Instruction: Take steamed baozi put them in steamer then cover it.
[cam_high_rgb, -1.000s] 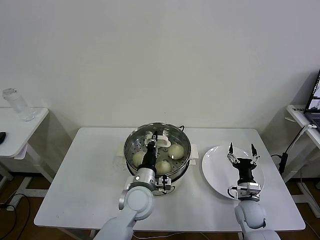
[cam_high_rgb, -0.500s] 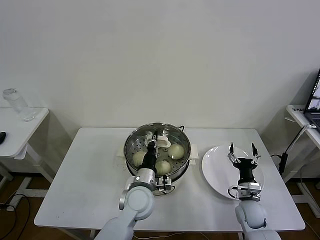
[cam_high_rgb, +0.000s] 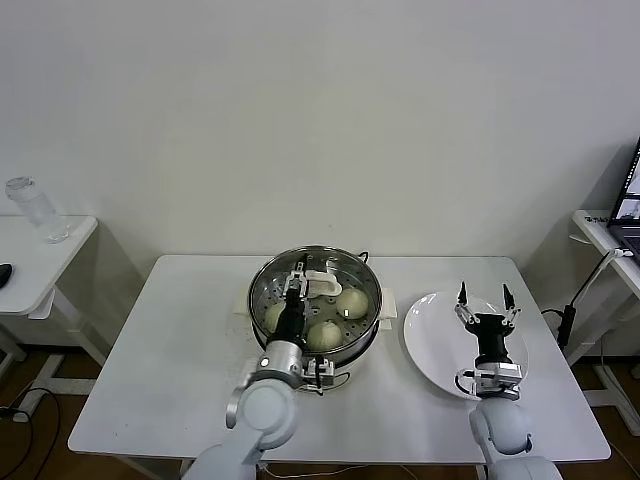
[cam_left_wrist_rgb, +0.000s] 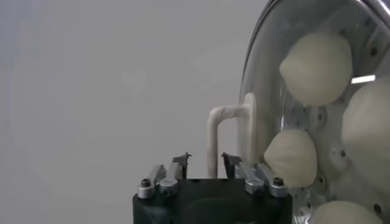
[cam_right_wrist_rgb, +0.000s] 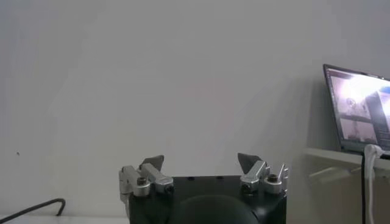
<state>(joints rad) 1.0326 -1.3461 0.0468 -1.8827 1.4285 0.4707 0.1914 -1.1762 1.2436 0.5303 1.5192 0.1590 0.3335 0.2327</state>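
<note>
The steamer (cam_high_rgb: 262, 285) stands at the table's middle back with the glass cover (cam_left_wrist_rgb: 259, 91) lying on it. Several baozi (cam_high_rgb: 351, 301) show through the glass, also in the left wrist view (cam_left_wrist_rgb: 317, 59). The cover's cream handle (cam_high_rgb: 322, 279) sticks up at the centre. My left gripper (cam_high_rgb: 297, 272) is over the steamer just left of the handle. In the left wrist view my left gripper (cam_left_wrist_rgb: 204, 159) is open, and one leg of the handle (cam_left_wrist_rgb: 211, 140) shows in the gap, touching neither finger. My right gripper (cam_high_rgb: 482, 297) is open and empty over the white plate (cam_high_rgb: 430, 345).
A side table (cam_high_rgb: 30, 265) with a clear jar (cam_high_rgb: 30, 208) stands at the far left. Another table with a laptop (cam_high_rgb: 630, 195) is at the far right; the laptop (cam_right_wrist_rgb: 359, 109) also shows in the right wrist view. Bare tabletop (cam_high_rgb: 170, 350) lies left of the steamer.
My left gripper has shifted a little to the left, away from the cover's handle, which now shows more fully. The right arm has not moved.
</note>
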